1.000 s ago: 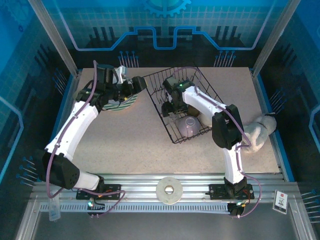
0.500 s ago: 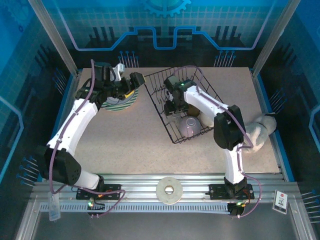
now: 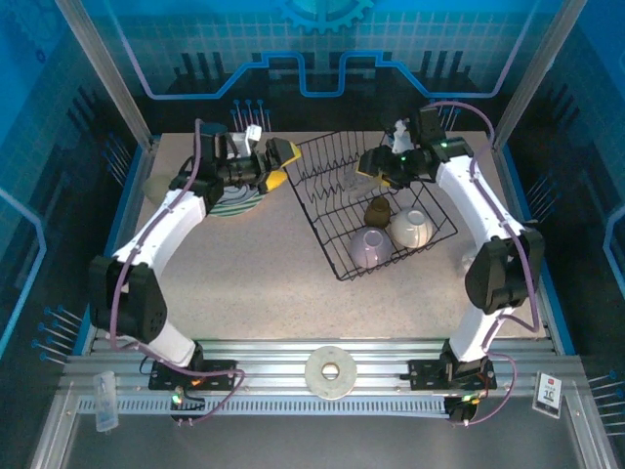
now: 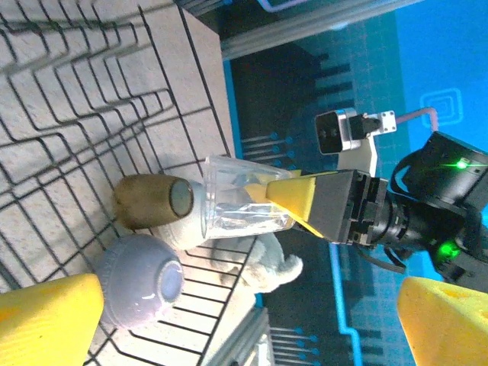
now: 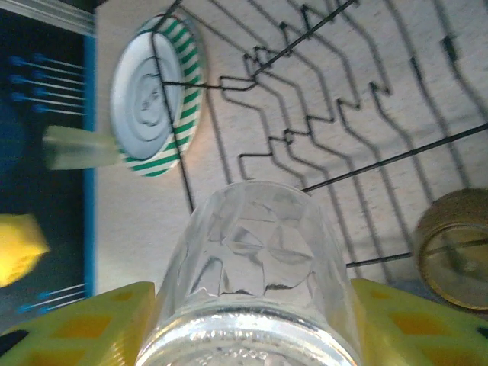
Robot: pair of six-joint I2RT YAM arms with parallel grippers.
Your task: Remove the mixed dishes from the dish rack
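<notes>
So the right gripper (image 3: pixel 369 168) has its yellow jaws clamped on either side of the clear tumbler (image 5: pixel 258 267). You can see it best from the right wrist camera, with the glass wedged right between the two pads. From overhead, the tumbler sits over the upper middle part of the rack (image 3: pixel 332 264), and it looks lifted off the wires rather than resting on them. In the left wrist view it's tipped on its side with the open end facing the left of the frame.

The left gripper (image 3: pixel 280 164) is in the upper left area of the overhead shot, just off the rack's upper left corner. Its jaws are wide apart with nothing between them. It hangs over the right edge of the striped plate (image 3: pixel 229 202), which lies flat on the table (image 3: pixel 254 283), left of the rack and outside it.

Three pieces sit in the lower part of the rack. The brown cup (image 3: pixel 379 210) is in the middle, standing on its end going by the left wrist view. The cream bowl (image 3: pixel 412 228) is to its right. The lavender cup (image 3: pixel 369 249) is below them, mouth down.

A cloth lump (image 4: pixel 271 267) shows beyond the rack in the left wrist view. A white ring (image 3: pixel 330 371) sits at the bottom centre of the overhead frame, on the rail between the arm bases.
</notes>
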